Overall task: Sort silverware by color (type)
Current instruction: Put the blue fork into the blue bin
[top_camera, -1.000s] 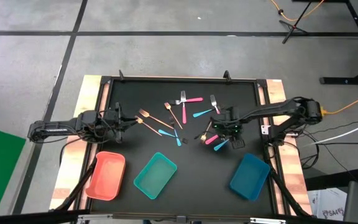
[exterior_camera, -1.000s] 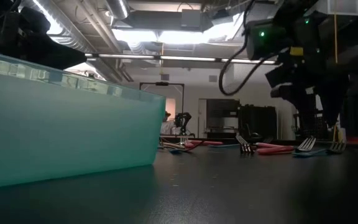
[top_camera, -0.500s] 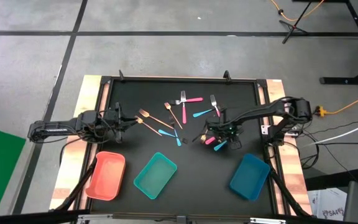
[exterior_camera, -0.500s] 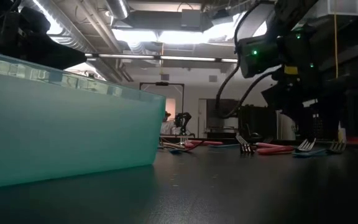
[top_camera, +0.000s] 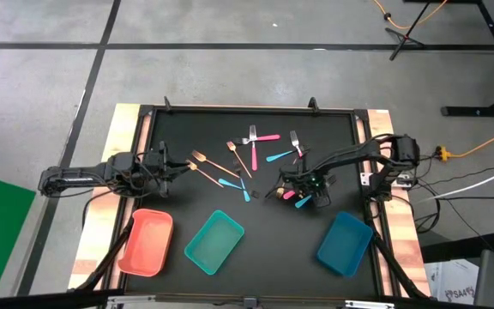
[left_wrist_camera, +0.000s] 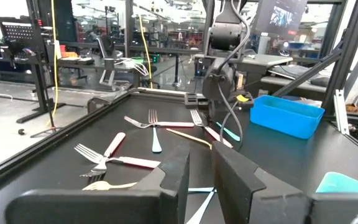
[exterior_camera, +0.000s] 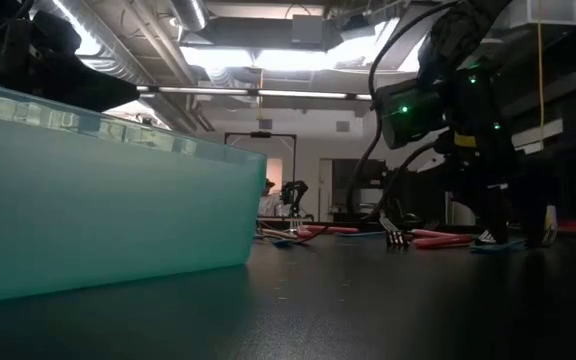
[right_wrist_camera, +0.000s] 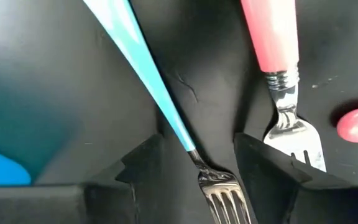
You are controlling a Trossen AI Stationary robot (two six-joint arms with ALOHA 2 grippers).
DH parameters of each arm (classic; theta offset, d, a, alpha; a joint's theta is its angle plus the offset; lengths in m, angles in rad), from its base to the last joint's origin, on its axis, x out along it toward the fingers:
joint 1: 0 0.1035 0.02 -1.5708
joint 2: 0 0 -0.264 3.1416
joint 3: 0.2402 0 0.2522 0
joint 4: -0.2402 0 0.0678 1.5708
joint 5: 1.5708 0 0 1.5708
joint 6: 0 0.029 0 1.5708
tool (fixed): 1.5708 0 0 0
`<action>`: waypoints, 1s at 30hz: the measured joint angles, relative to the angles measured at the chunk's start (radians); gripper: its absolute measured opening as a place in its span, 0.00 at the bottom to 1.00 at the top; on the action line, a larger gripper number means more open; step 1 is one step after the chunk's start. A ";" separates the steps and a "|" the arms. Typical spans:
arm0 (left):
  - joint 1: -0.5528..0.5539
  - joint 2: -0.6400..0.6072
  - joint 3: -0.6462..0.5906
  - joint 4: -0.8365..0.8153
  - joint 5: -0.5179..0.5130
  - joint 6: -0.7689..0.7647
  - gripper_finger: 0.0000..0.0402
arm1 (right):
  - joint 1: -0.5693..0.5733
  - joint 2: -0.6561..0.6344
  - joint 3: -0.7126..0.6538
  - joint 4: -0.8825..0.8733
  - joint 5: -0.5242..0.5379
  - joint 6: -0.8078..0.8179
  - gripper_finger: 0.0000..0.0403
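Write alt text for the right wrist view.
Close over the black table, the right claw is open, one dark finger on each side of a light-blue-handled fork with silver tines. Beside it lies a pink-handled fork, its head partly behind one finger; another pink handle tip shows at the edge.
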 joint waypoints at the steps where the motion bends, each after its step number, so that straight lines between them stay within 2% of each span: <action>1: 0.000 0.000 0.000 0.000 0.000 0.000 0.16 | 0.000 0.001 0.001 0.000 0.002 0.000 0.50; 14: 0.000 0.000 0.000 0.000 0.004 -0.001 0.16 | 0.000 0.002 0.001 0.003 0.006 0.000 0.23; 30: 0.000 0.000 0.000 0.000 0.004 -0.001 0.16 | 0.000 0.001 0.000 0.033 -0.007 0.000 0.03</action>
